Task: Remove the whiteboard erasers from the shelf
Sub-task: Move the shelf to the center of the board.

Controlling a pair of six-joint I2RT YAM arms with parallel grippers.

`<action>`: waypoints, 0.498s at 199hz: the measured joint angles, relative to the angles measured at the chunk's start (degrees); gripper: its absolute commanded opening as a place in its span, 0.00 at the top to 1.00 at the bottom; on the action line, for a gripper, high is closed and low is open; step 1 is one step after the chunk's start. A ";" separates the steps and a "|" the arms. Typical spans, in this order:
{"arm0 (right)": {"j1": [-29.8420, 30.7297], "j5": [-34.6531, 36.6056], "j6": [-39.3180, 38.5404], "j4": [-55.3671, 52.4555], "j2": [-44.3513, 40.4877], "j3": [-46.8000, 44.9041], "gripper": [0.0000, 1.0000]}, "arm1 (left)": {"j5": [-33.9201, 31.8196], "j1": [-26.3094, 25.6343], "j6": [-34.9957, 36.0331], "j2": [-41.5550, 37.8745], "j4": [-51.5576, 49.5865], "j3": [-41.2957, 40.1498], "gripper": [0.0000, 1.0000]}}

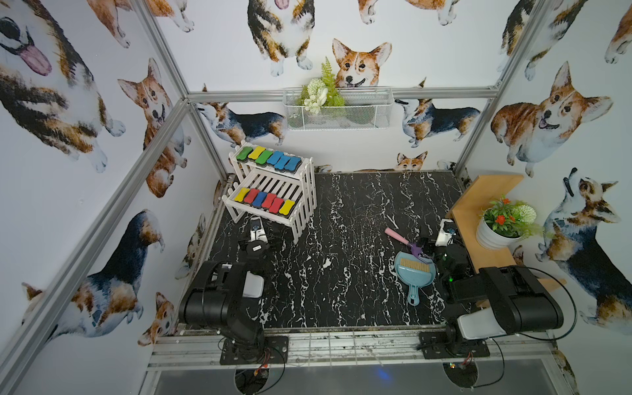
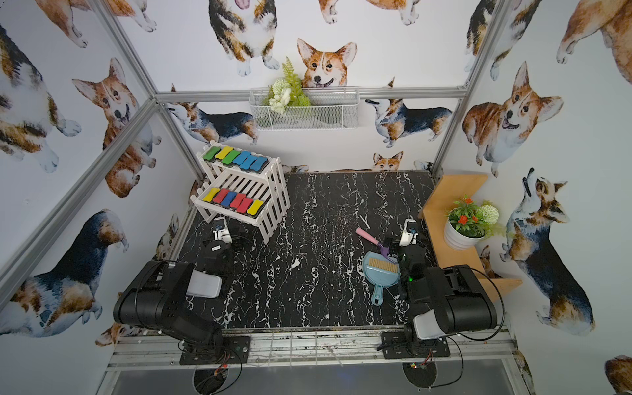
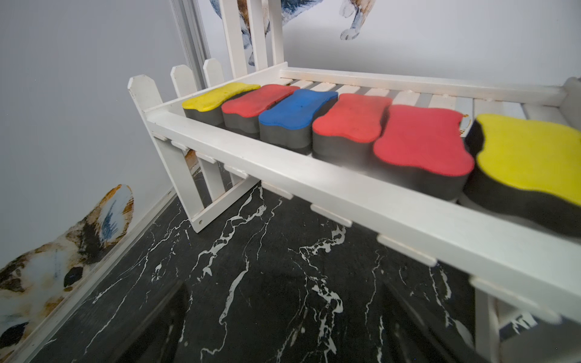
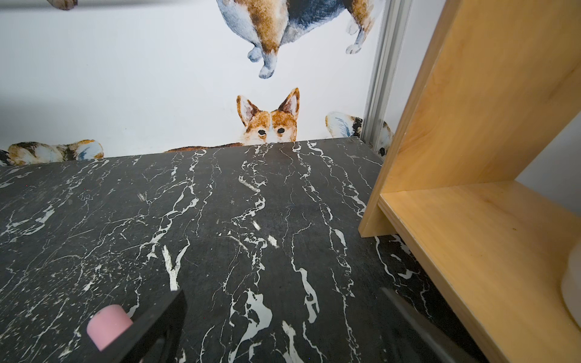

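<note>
All twelve bone-shaped, colour-topped, black-felted whiteboard erasers (image 1: 261, 199) sit on the white slatted two-tier shelf (image 3: 314, 179). The left end effector (image 3: 283, 314), wide and empty, should clear the front rail and pinch one eraser's narrow waist. The right end effector (image 4: 283, 323) is wide and empty too.

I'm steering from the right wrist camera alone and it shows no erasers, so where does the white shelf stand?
Observer: The white shelf stands in the table's far left corner, just ahead of the left gripper.
Operator: How many erasers are on it?
Observer: Twelve erasers, six in a row on the upper tier and six in a row on the lower one.
</note>
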 measured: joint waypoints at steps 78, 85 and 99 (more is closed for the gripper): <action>-0.11 -0.15 0.00 -0.04 0.07 0.20 0.00 | 0.02 0.00 0.00 0.00 0.00 0.00 0.00; -0.22 -0.20 0.00 -0.04 0.07 0.22 0.00 | 0.02 0.00 0.00 0.00 0.00 0.00 0.00; -0.33 -0.15 0.00 -0.09 -0.20 0.15 0.00 | 0.02 0.00 0.00 -0.04 0.00 -0.04 0.00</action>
